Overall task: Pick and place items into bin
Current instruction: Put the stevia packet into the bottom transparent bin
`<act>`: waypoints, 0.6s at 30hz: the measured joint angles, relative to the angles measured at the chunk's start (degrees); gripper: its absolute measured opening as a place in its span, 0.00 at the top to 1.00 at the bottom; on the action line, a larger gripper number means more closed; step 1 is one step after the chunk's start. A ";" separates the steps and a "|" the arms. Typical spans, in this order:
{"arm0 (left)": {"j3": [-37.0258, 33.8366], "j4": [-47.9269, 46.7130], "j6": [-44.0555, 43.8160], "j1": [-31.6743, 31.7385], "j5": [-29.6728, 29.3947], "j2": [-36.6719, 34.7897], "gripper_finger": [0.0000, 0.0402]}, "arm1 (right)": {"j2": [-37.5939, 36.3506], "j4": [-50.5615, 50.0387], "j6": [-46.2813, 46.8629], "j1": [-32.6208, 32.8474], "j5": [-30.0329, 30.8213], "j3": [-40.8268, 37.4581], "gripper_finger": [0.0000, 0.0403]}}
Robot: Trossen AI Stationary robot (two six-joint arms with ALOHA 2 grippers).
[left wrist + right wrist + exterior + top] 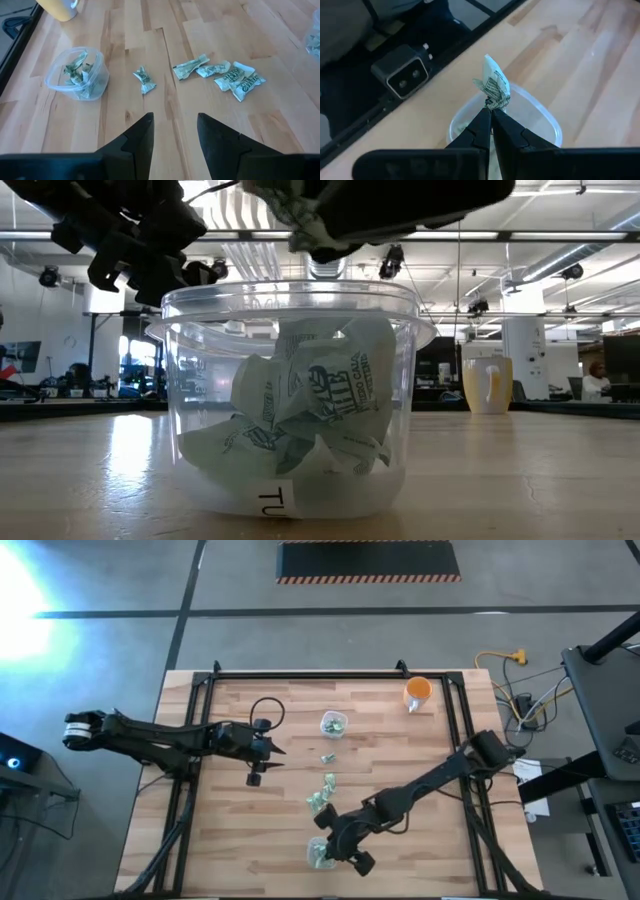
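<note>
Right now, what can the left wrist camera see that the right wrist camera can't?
Only the left wrist view shows loose wrapped pieces lying on the table, a far tub and the orange cup. Only the right wrist view shows the right gripper pinching one piece above the near tub. Both show wood tabletop.

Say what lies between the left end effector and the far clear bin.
Only bare wood, per the left wrist view: left end effector, bin. The single wrapped piece lies beside that line.
</note>
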 joint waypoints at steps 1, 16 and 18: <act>0.00 -0.02 0.00 -0.02 -0.04 0.00 0.66 | 0.16 -0.05 0.00 -0.07 -0.38 0.32 0.98; -0.08 -0.55 -0.02 -0.02 -0.04 -0.33 0.66 | 1.26 -1.07 1.63 -0.40 -0.61 1.90 0.97; -0.07 -0.41 -0.02 -0.02 -0.04 -0.33 0.66 | 1.24 -1.08 1.66 -0.40 -0.58 1.90 0.95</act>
